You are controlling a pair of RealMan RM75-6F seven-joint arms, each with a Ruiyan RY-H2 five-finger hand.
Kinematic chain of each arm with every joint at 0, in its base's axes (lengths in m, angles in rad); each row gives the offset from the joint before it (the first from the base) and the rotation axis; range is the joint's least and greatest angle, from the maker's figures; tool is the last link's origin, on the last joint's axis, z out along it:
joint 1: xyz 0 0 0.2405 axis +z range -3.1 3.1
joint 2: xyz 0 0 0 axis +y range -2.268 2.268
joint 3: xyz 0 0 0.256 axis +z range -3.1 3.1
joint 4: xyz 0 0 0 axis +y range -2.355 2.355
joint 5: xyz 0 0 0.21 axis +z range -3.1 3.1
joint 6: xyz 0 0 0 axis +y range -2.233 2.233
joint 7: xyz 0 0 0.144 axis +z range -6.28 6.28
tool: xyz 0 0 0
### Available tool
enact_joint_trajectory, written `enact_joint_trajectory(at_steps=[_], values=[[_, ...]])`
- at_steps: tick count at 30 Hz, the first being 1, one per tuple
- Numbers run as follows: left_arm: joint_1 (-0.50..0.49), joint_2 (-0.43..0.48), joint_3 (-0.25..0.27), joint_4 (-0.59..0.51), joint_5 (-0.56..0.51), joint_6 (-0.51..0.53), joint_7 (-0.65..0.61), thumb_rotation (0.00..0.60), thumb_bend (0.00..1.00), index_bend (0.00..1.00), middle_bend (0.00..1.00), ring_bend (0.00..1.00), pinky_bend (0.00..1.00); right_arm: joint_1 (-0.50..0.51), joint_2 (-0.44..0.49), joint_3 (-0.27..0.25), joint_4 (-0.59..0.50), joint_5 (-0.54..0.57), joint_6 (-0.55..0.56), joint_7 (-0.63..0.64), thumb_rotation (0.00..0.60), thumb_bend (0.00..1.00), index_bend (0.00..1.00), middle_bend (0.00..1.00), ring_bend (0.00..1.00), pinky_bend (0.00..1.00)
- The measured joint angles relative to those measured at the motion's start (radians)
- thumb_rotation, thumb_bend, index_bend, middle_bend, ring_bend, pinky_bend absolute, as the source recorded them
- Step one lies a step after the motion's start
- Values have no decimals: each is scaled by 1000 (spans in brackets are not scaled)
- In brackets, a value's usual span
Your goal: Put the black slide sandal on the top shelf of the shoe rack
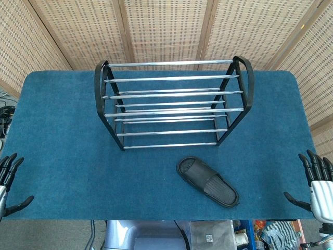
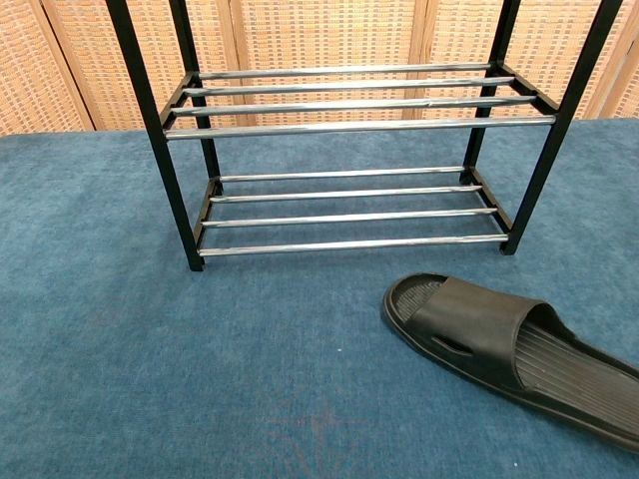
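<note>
The black slide sandal (image 1: pixel 207 181) lies sole-down on the blue table, in front of the rack and to its right; the chest view shows the sandal (image 2: pixel 509 344) at lower right. The shoe rack (image 1: pixel 171 101) has a black frame and chrome bars and stands at the table's middle back; its shelves hold nothing. In the chest view only the lower shelves of the rack (image 2: pixel 349 160) show. My left hand (image 1: pixel 8 179) hovers at the table's front left corner, fingers spread, holding nothing. My right hand (image 1: pixel 317 185) hovers at the front right corner, also spread and apart from the sandal.
The blue cloth-covered table (image 1: pixel 62 130) ends close behind the rack, where woven wicker screens (image 1: pixel 166 26) stand. Cables and clutter (image 1: pixel 250 237) show below the table's front edge.
</note>
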Motion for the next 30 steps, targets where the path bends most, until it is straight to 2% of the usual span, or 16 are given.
enact_joint_trajectory(at_steps=[10,13,15,19,21,26,30], values=[[-4,0,-4,-3,-11,-10,3,600,173,0,0,0,0,9,0,-8,0,-14,-18,1,600,23,0,0,0,0],[-7,-1,-9,-5,-22,-17,5,600,173,0,0,0,0,26,-3,-12,10,-58,-26,22,600,232,54,11,0,0],[-11,-1,-13,-8,-33,-25,6,600,173,0,0,0,0,48,-7,-16,31,-115,-32,54,600,383,159,66,0,0],[-19,-1,-21,-14,-50,-41,14,600,173,0,0,0,0,113,-17,-26,82,-250,-51,137,600,535,261,148,7,6],[-22,-1,-24,-17,-60,-49,19,600,173,0,0,0,0,169,-20,-34,106,-323,-80,188,600,627,301,181,37,55],[-30,-3,-33,-24,-87,-68,31,600,173,0,0,0,0,334,-34,-51,141,-452,-199,295,600,759,377,246,99,126],[-36,-4,-39,-25,-106,-84,35,600,174,0,0,0,0,457,-70,-56,146,-518,-311,329,600,800,379,248,101,130]])
